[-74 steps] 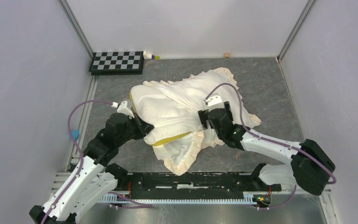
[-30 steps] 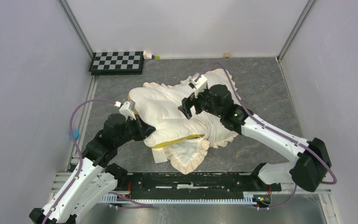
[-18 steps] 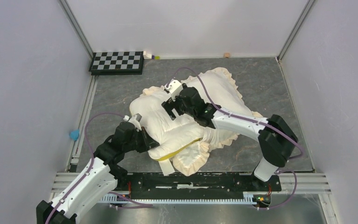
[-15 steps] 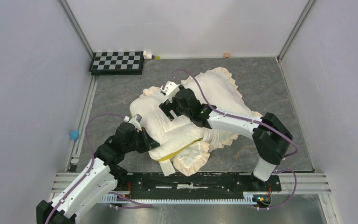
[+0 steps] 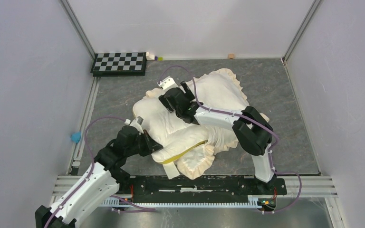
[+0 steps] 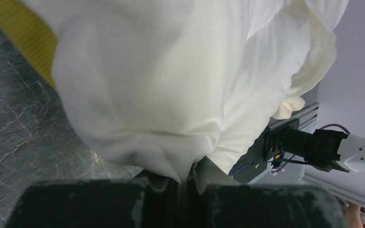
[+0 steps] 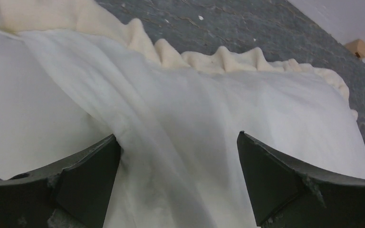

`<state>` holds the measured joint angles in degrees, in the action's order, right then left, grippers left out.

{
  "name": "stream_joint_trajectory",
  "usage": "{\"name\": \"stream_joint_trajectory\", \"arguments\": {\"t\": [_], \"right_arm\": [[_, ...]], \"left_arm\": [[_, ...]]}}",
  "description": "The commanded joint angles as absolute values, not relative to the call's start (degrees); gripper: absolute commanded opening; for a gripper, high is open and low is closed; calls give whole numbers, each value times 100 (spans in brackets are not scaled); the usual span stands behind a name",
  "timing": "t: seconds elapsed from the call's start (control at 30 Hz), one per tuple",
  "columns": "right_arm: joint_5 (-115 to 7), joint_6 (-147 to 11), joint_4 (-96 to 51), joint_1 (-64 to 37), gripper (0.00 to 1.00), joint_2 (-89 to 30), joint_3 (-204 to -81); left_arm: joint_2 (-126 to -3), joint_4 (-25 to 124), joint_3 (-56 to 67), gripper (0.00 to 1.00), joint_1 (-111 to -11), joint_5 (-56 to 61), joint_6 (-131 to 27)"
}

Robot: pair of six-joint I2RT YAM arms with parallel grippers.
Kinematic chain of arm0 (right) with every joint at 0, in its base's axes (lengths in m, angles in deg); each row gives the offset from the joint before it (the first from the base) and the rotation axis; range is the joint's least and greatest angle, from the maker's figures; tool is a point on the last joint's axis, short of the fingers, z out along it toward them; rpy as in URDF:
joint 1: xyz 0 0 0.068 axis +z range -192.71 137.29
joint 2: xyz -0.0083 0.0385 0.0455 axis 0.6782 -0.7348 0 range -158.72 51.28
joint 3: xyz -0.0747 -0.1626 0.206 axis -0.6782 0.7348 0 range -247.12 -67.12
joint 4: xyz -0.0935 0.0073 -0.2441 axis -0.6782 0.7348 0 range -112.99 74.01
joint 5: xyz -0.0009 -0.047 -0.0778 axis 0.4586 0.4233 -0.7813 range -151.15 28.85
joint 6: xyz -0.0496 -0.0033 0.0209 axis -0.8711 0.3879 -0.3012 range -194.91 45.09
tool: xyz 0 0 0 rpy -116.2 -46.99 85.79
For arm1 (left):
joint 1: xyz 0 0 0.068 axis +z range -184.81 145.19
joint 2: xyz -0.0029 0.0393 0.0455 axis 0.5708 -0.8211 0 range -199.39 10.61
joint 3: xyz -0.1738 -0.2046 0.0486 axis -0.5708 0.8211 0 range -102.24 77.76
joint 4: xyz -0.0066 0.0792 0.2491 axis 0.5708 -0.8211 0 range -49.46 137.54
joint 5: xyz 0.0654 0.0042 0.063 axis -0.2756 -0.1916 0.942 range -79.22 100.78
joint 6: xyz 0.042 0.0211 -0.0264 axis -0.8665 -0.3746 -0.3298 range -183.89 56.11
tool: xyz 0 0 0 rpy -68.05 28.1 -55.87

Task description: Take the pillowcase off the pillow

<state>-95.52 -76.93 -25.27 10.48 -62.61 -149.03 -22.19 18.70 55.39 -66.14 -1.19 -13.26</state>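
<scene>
pillowcase (image 5: 218,90) (floppy cream fabric cover, ruffled frill edge) is not off yet. It lies mid-tabletop (image 5: 123,80), heaped over the far-right part of the pillow (image 5: 171,138) (plump cream-white cushion, yellow band along its edge).

Top view: the pillow's near end sticks out of the case, yellow band showing. left tool (image 5: 147,142) is on that near-left end. right tool (image 5: 165,100) is reached across over the far-left of the heap. From here I can't tell if it touches the cloth.

Left wrist: left tool (image 6: 185,183) is clenched on a pinch of white fabric. With the yellow band (image 6: 26,35) just beside it, I read that as the pillow (image 6: 147,85), not the case. Grey marbled tabletop (image 6: 19,123) sits below.

Right wrist: right tool (image 7: 177,142) is spread wide and grasping nothing. A loose diagonal fold of pillowcase (image 7: 195,109) runs between the jaws, and the frill (image 7: 195,54) is beyond.

Step, as I judge it: mid-strip, with the left anchoring the pillow and the right lining up a grab.

Next move calls for:
- Drop the right tool onto that fold.
- Close it on case fabric only, since catching the pillow underneath drags both.
- Pull away from the left tool.
- Keep the left clamped.
</scene>
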Motion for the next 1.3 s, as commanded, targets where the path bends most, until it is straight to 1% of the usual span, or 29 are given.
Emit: {"name": "stream_joint_trajectory", "arguments": {"t": [0.0, 0.17, 0.23, 0.37, 0.5, 0.77, 0.87, 0.9, 0.97, 1.0, 1.07, 1.17, 1.27], "right_arm": [[-10208, -7044, -1953, 370, 98, -6455, -15067], [-10005, -6729, -2563, -777, 98, -5768, -13883], [-9908, -6604, -2442, -1268, 98, -5714, -13831], [-9266, -6349, -2316, -2175, 98, -5737, -13828], [-8996, -6289, -2314, -2605, 98, -5636, -13753], [-8877, -6272, -2050, -3074, 99, -5292, -13728], [-8691, -6338, -2130, -3140, 99, -5040, -13717], [-8446, -6390, -2245, -3129, 95, -4923, -13677], [-7567, -6596, -2760, -3096, 88, -4613, -13551], [-7263, -6668, -2868, -3028, 87, -4511, -13565], [-7300, -6928, -2649, -2724, 89, -4381, -13884], [-7738, -7417, -1854, -2124, 98, -4327, -14581], [-7865, -7578, -1472, -1572, 98, -4091, -14784]], "left_arm": [[-1847, 1612, 4916, 2, -6663, 118, -1223], [-1658, 840, 4401, 2, -6659, 1030, -1687], [-1573, 617, 4236, 2, -6654, 1411, -1677], [-1324, 501, 3967, 2, -6654, 1868, -1693], [-1309, 340, 3636, 2, -6654, 2262, -1902], [-1472, 148, 3193, 2, -6656, 2899, -2277], [-1606, 243, 3096, 2, -6656, 3099, -2446], [-1681, 332, 3076, 2, -6655, 3130, -2490], [-1919, 582, 3069, 2, -6654, 3005, -2573], [-2110, 755, 3065, 2, -6654, 2895, -2598], [-2526, 1155, 3074, 2, -6660, 2546, -2538], [-3135, 1691, 2934, 2, -6652, 1897, -2397], [-3422, 2098, 2775, 2, -6645, 1545, -2331]]}}
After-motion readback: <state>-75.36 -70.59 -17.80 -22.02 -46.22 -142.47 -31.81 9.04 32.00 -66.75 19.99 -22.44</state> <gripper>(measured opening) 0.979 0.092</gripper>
